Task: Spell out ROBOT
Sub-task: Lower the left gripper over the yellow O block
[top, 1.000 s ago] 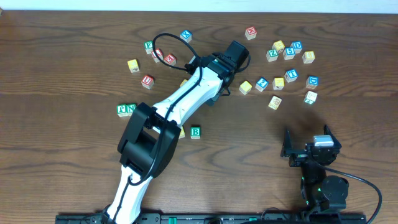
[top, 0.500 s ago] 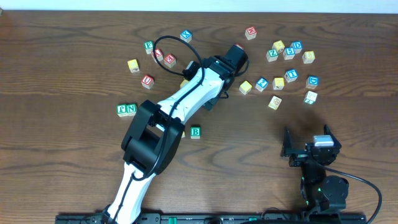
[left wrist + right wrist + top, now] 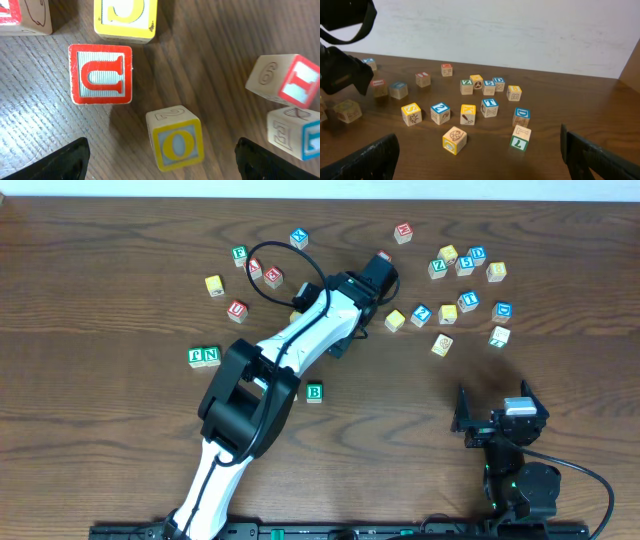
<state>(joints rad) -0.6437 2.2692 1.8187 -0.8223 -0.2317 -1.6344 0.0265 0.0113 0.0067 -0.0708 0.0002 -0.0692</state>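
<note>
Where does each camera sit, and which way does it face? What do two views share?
Overhead: above the table, facing straight down; shows left arm reaching out, right arm parked.
Left wrist: facing down, close over the yellow O cube; open left fingers at bottom corners.
Right wrist: low, facing across the table toward the wall; open right fingers at bottom corners.
Shared: overhead and right wrist both show the blue T cube.

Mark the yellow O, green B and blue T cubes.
yellow O cube [image 3: 177, 144], left wrist view, lettered top face
green B cube [image 3: 314, 392], overhead view, top face
blue T cube [image 3: 490, 103], right wrist view, top face
</note>
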